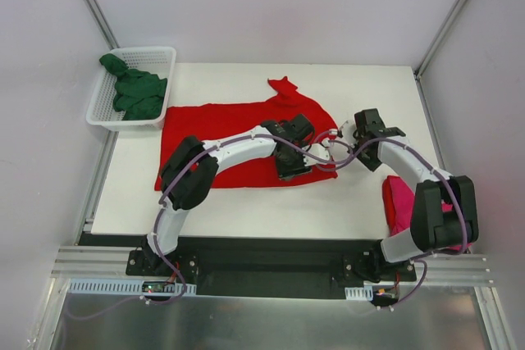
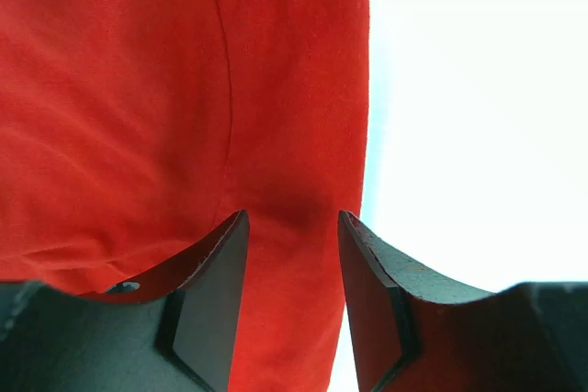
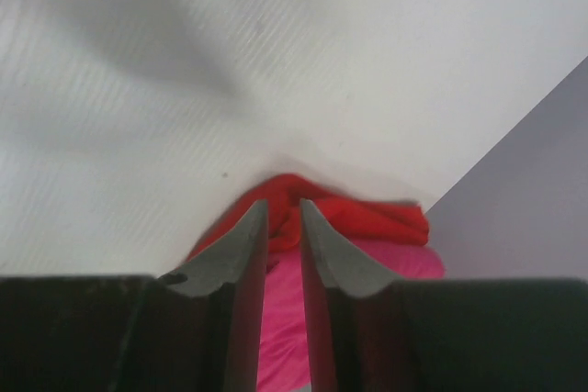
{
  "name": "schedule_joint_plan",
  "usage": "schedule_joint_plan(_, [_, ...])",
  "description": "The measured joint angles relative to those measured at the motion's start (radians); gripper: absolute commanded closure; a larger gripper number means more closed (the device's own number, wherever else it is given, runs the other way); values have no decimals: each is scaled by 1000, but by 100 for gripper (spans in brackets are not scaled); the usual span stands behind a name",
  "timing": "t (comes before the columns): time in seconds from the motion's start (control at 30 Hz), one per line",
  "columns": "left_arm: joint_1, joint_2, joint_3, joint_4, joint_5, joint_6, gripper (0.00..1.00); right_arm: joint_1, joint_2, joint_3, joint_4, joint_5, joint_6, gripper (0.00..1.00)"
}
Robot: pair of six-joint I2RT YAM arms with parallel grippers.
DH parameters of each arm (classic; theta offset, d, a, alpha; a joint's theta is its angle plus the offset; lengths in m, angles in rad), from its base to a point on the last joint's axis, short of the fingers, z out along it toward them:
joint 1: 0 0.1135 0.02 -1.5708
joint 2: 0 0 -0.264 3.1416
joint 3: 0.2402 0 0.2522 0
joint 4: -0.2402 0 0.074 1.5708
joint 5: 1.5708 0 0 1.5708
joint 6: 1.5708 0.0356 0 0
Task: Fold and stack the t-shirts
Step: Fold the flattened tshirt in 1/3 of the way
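The red t-shirt (image 1: 221,125) lies spread across the middle of the table. My left gripper (image 1: 292,165) is low over its right part, open, with red cloth (image 2: 138,89) under and between the jaws (image 2: 294,218) and the shirt's edge just to their right. The right gripper (image 1: 367,141) is past the shirt's right edge. Its jaws (image 3: 284,204) stand a narrow gap apart with nothing clearly pinched. Beyond them I see bunched red cloth (image 3: 367,218) over pink cloth (image 3: 409,262). The pink t-shirt (image 1: 398,202) sits at the table's right edge, partly under the right arm. The dark green t-shirt (image 1: 135,92) is crumpled in the basket.
A white mesh basket (image 1: 152,51) stands at the back left corner, overhanging the table's left edge. Bare white table (image 1: 246,202) lies in front of the red shirt. Grey walls close in both sides.
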Motion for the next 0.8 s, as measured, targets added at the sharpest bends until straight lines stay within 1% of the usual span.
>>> schedule_joint_plan(0.03, [1,-2,0,0,3,3,59,8,-17,0,-24,-15,16,74])
schedule_joint_plan(0.23, [41,-3,23,-19,-11,4,59,40,-92,-15,-131,-85,79,72])
schedule_joint_plan(0.4, [88,-3,49,-22,-9,55,59,51,-97,-16,-134,-123,116,72])
schedule_joint_plan(0.53, [96,-4,45,-23,-6,77,59,59,-96,-16,-135,-127,125,72])
schedule_joint_plan(0.8, [97,-52,-32,-15,-12,78,60,74,-76,-15,-136,-120,104,73])
